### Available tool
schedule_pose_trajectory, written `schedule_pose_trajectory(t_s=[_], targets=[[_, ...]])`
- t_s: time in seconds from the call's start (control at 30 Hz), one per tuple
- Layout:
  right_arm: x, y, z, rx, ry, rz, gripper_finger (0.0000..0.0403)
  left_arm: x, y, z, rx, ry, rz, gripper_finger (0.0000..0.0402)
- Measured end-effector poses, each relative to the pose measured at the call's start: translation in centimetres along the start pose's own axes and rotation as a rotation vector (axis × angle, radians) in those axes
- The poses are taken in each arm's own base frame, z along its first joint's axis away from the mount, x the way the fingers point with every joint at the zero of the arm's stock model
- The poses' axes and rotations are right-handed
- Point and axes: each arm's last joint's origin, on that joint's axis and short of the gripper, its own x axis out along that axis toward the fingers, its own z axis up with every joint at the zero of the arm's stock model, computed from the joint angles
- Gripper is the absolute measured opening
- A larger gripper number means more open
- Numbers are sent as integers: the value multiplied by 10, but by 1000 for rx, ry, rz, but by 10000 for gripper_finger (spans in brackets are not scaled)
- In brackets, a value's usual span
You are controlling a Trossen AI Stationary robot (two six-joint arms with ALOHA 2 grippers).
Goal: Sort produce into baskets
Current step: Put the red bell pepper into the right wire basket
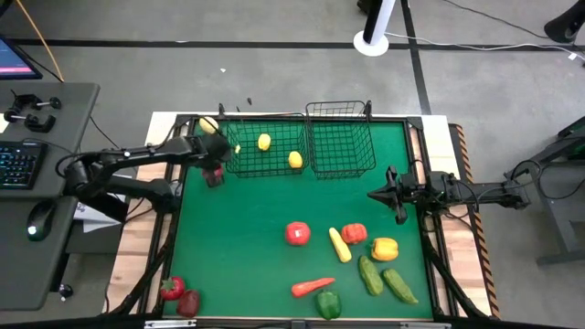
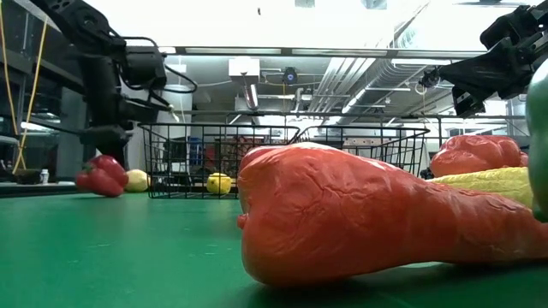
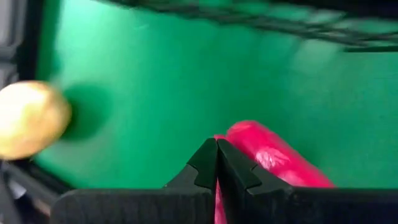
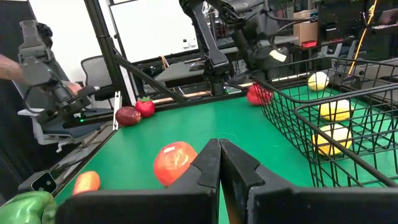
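High view first: at the near edge of the green surface lie a green pepper and an orange carrot, and off in the near left corner sit a red strawberry and a dark red apple. A bit farther in, on the right side, two green cucumbers lie side by side, with a yellow pepper just past them. Next come a yellow corn-like piece, a red pepper piece touching it, and a red tomato.

Farther back, the right tool hangs over the right edge of the surface — its two fingers are pressed together and hold nothing. The left tool is at the far left, just beside the left basket. Its fingers are pinched tight too, with a red piece right under them; I cannot tell if it is gripped.

At the back stand the two black wire baskets, touching each other. The left one has two yellow lemons inside, and one more lemon sits outside by its far left corner. The right basket holds no produce.
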Motion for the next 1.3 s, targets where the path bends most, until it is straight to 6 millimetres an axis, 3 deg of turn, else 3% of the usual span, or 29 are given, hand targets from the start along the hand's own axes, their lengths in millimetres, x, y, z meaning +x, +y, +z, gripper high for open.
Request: schedule_pose_trajectory(t_s=[0.2,0.37,0.47,0.57,0.73,0.9,1.07,1.3], targets=[[0,0,0,0,0,0,0,-8,-14,8,78,-38,-17,0],[0,0,0,0,0,0,0,-24,-10,20,39,-78,-5,0],[0,0,0,0,0,0,0,-37,-1,26,13,-55,92,0],[0,0,0,0,0,0,0,-55,9,30,-108,-22,137,0],[0,0,0,0,0,0,0,-71,21,26,-487,46,22,0],[0,0,0,0,0,0,0,-64,22,18,-749,189,-17,0],[0,0,0,0,0,0,0,-48,24,27,-727,225,62,0],[0,0,0,0,0,0,0,-21,18,31,-630,441,23,0]])
